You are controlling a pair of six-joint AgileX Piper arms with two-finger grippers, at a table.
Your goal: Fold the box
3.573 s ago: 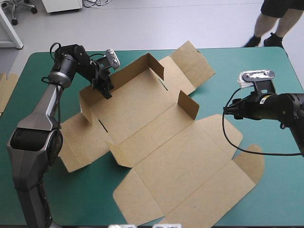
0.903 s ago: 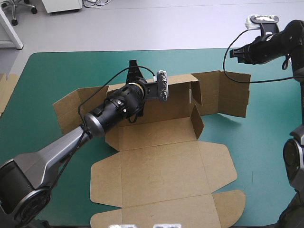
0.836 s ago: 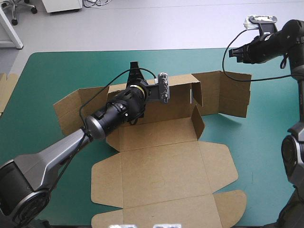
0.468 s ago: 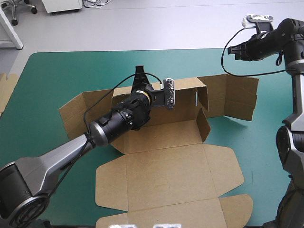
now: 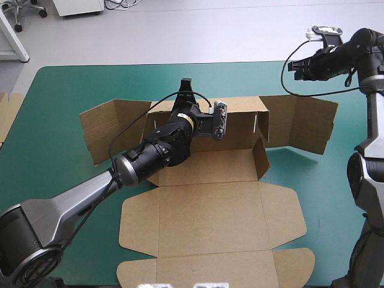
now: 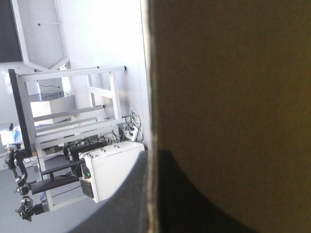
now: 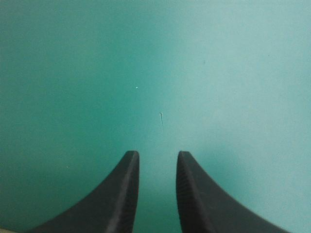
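The brown box [image 5: 204, 222] lies at mid-table, its lid panel flat toward the near edge. Its long back wall [image 5: 240, 123] stands raised, with side flaps spread out to the left [image 5: 114, 129] and right [image 5: 306, 123]. A short side wall [image 5: 261, 159] stands at the right. My left gripper [image 5: 185, 87] reaches over the tray and pinches the back wall's top edge. In the left wrist view that board edge [image 6: 150, 97] runs between the black fingers of the gripper [image 6: 151, 162]. My right gripper [image 5: 293, 66] hovers beyond the box's far right corner, open and holding nothing, over bare teal-green cover [image 7: 155, 155].
More brown board [image 5: 9, 111] shows at the table's left edge. The table's far edge [image 5: 150, 65] runs just behind the box's back wall. Teal-green cover [image 5: 54, 198] lies bare to the left of the lid.
The box has turned square to the table and slid right with my left gripper on its back wall, which now stands up. My right gripper moved to the far right corner.
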